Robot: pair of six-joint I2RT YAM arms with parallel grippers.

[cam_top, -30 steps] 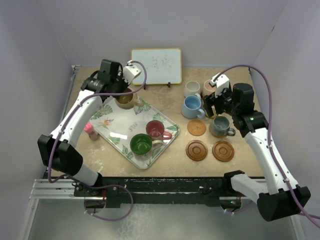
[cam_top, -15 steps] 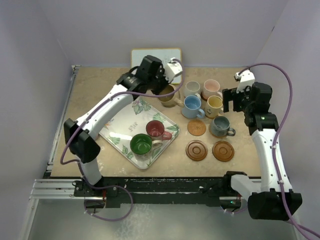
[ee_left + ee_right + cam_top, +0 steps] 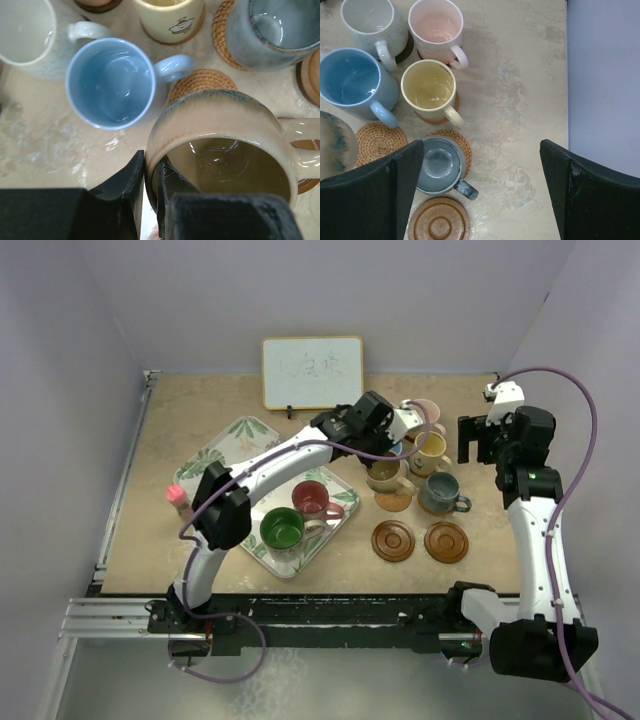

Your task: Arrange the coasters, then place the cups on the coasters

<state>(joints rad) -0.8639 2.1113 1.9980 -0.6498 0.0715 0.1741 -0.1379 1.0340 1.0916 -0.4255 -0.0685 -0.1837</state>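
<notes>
Tan cup (image 3: 225,145) pinched at its rim in the narrowly closed left gripper (image 3: 150,170), hanging over the edge of a bare woven coaster (image 3: 202,85), just beside the light blue cup (image 3: 110,82). Likely trouble: clipping that blue handle, or landing off-centre and tipping (thin, one-sided grip). Right gripper (image 3: 481,150) spread wide, empty. Cups (image 3: 427,90): eight, with red cup (image 3: 312,498) and green cup (image 3: 282,529) on the leaf tray (image 3: 225,440). Bare coasters (image 3: 393,540): three; at least three more under cups.

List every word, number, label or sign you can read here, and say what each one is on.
Whiteboard: faint handwritten marks, too small and pale to read.
Yellow cup: a small dark drawing on its side; no letters can be made out.
No other text, brand or number shows in any view.
</notes>
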